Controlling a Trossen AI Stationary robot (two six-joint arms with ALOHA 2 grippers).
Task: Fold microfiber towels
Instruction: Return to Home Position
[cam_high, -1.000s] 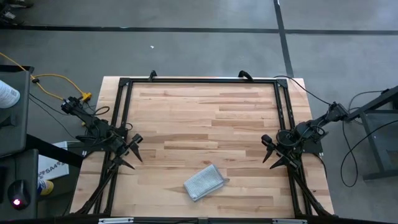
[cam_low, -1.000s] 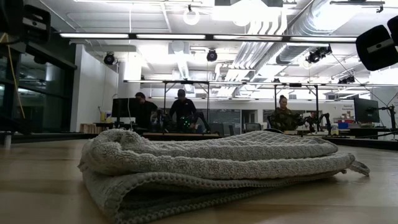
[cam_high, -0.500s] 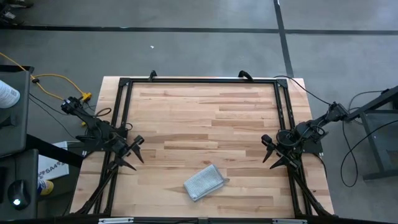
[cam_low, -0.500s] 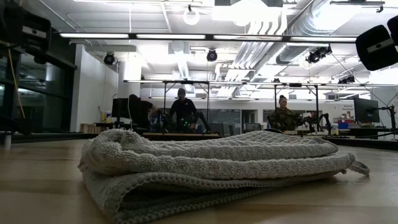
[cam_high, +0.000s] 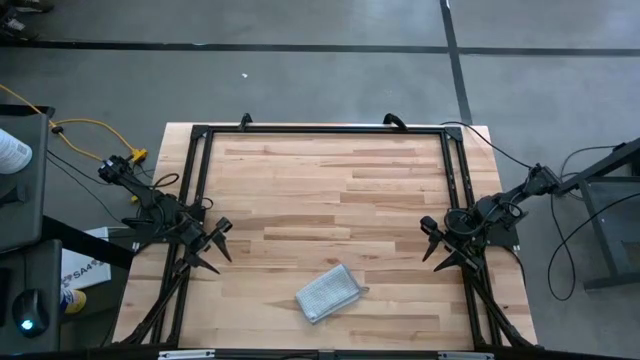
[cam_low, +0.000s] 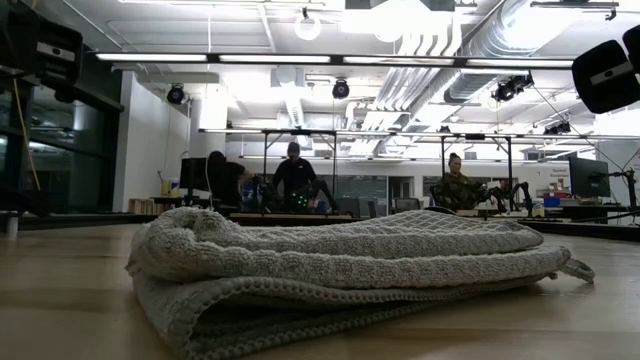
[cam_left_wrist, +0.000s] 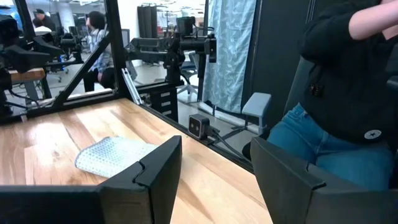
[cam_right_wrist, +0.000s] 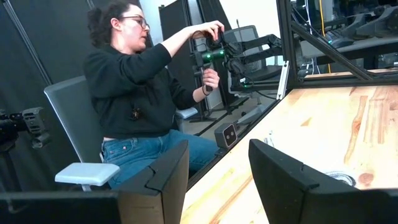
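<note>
The light grey ribbed towel (cam_high: 327, 292) lies folded in a small rectangle, several layers thick, flat on the wooden table near its near edge. It fills the low view (cam_low: 340, 275) and shows in the left wrist view (cam_left_wrist: 115, 155). My left gripper (cam_high: 212, 246) is open and empty at the table's left side. My right gripper (cam_high: 432, 243) is open and empty at the table's right side. Both are well clear of the towel.
A black metal frame (cam_high: 320, 130) runs around the tabletop. A small camera (cam_left_wrist: 199, 124) stands at the table's near edge. A seated person (cam_right_wrist: 143, 93) is just beyond that edge. Bare wood (cam_high: 330, 190) lies between the arms and toward the far edge.
</note>
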